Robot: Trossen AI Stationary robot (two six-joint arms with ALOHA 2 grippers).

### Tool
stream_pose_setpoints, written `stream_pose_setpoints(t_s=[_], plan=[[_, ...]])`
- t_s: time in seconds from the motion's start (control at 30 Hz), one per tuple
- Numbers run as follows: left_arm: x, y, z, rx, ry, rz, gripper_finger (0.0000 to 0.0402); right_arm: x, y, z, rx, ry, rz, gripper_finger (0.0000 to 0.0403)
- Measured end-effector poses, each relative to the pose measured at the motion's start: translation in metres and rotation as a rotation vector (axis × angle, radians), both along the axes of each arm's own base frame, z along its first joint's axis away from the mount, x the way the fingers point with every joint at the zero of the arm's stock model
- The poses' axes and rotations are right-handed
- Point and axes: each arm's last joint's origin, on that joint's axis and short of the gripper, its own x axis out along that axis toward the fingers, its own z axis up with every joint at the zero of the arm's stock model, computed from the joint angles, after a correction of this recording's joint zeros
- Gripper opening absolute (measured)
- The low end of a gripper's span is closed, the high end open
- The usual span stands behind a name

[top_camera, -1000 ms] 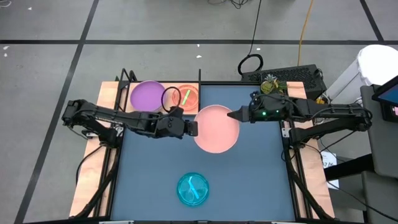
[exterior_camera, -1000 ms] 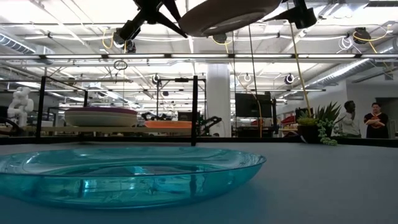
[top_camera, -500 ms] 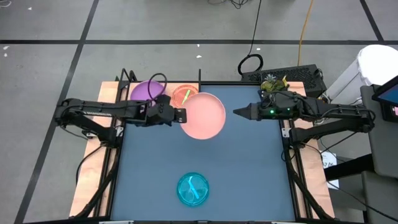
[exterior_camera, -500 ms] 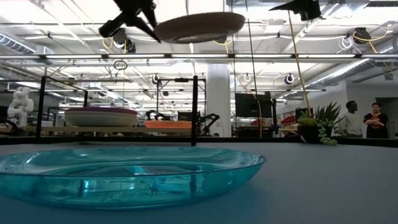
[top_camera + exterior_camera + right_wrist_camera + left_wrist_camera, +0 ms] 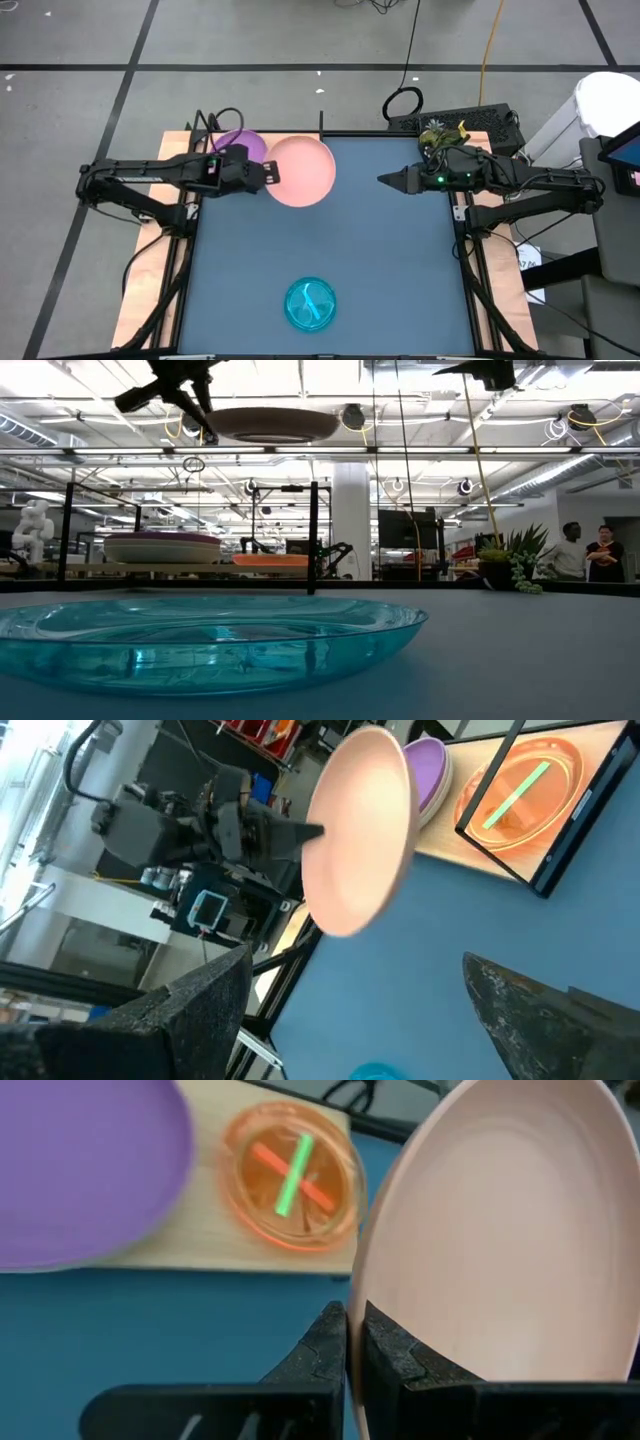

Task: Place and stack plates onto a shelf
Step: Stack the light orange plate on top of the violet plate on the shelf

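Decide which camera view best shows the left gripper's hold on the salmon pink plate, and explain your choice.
The left wrist view: the left gripper is shut on the rim of the salmon pink plate, seen close up. The high view shows the plate whole, the grip small. The low view shows it from below; the right wrist view, from afar.

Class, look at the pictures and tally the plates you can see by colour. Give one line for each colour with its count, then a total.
Salmon pink plate, gripped at its rim by the left gripper: 1
Purple plate, on the shelf: 1
Orange plate, on the shelf: 1
Teal plate, on the blue table: 1
Whitish plate, under the purple one: at least 1
Total: at least 5
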Motion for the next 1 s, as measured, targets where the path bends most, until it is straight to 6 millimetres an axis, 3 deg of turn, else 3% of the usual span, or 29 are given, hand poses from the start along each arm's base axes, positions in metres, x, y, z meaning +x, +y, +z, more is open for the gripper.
stream_pose_setpoints(t_s=[0.47,1.0], plan=[[-0.042,0.000,0.011,-0.050,-0.022,0.191,0.0011,-0.001,-0.012,-0.002,-0.082,0.037,0.055,0.0330],[-0.049,-0.002,0.013,-0.150,-0.140,0.348,0.0010,-0.004,-0.018,0.001,-0.302,0.039,0.208,0.0257]])
